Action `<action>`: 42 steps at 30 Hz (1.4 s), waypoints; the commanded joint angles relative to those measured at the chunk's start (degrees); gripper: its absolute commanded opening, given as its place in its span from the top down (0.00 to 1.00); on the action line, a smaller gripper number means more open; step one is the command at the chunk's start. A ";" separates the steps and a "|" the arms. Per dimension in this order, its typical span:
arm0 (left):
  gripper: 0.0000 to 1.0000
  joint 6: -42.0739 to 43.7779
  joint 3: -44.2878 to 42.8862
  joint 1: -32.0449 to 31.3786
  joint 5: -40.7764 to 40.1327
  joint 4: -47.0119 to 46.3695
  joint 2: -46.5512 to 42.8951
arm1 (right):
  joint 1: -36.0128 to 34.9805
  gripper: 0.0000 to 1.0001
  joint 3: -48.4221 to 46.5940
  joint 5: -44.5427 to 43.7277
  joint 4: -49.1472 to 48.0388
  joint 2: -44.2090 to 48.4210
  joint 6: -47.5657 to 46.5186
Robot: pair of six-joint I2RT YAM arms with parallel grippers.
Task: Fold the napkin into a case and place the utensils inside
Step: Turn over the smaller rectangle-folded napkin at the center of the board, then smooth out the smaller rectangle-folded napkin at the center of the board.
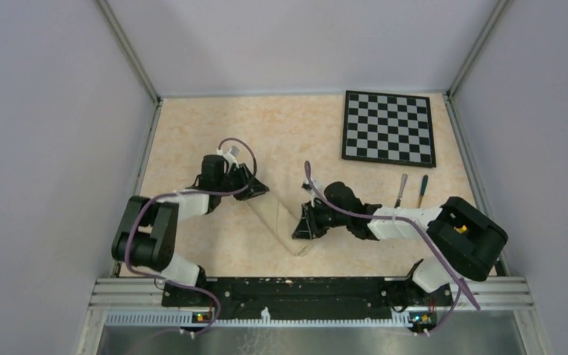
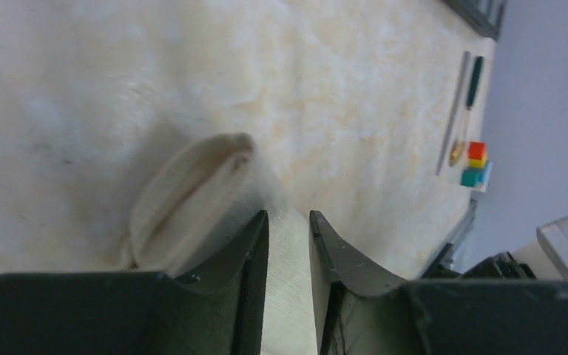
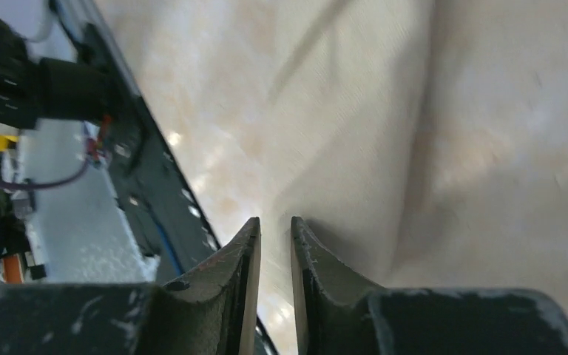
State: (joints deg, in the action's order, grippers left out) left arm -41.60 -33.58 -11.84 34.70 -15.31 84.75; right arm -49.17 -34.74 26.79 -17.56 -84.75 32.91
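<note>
Your left gripper [image 2: 290, 216] is almost closed. Its two dark fingers [image 2: 255, 248] leave only a narrow gap, and a strip of the beige napkin [image 2: 192, 196] fills this gap, so it pinches the cloth. Just past the fingertips the napkin rises from the table [image 2: 81, 89] in a rounded fold, like a loop seen from its end.

Your right gripper [image 3: 275, 220] is closed to about the same narrow gap. Pale cloth shows between its fingers and the napkin spreads out from the tips with a long crease, so it seems to pinch the cloth also, though the picture is blurred there.

From above, the grippers are at opposite ends of the napkin, the left one at the far end and the right one at the near end. Between them the cloth lies as a long narrow band, diagonal, near the middle of the table. It is hard to see against the tabletop.

The knife [image 1: 401, 191] and the spoon [image 1: 421, 190] lie side by side on the table to the right of the right gripper, well apart from the napkin. Small coloured blocks [image 2: 475, 164] show near the spoon's gold bowl; I cannot tell if they rest on the table. The checkered board [image 1: 389, 127] lies in the far-right corner.
</note>
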 commanded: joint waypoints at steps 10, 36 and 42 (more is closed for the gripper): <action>0.60 10.03 -8.54 -0.21 -9.68 9.39 2.56 | -3.65 0.71 -5.64 -11.87 16.83 4.83 -10.18; 0.32 14.92 -19.58 -10.96 -21.47 20.67 2.64 | -3.55 0.46 -4.04 -12.56 10.54 3.29 -4.55; 0.23 6.97 -10.84 -10.48 -27.70 28.97 -11.56 | 0.74 0.43 -2.67 -13.82 14.67 5.16 -4.70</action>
State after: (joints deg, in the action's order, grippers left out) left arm -30.24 -49.98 -23.00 12.88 7.09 80.58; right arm -50.65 -36.64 15.38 -6.90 -81.41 29.54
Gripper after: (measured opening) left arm 0.759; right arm 0.568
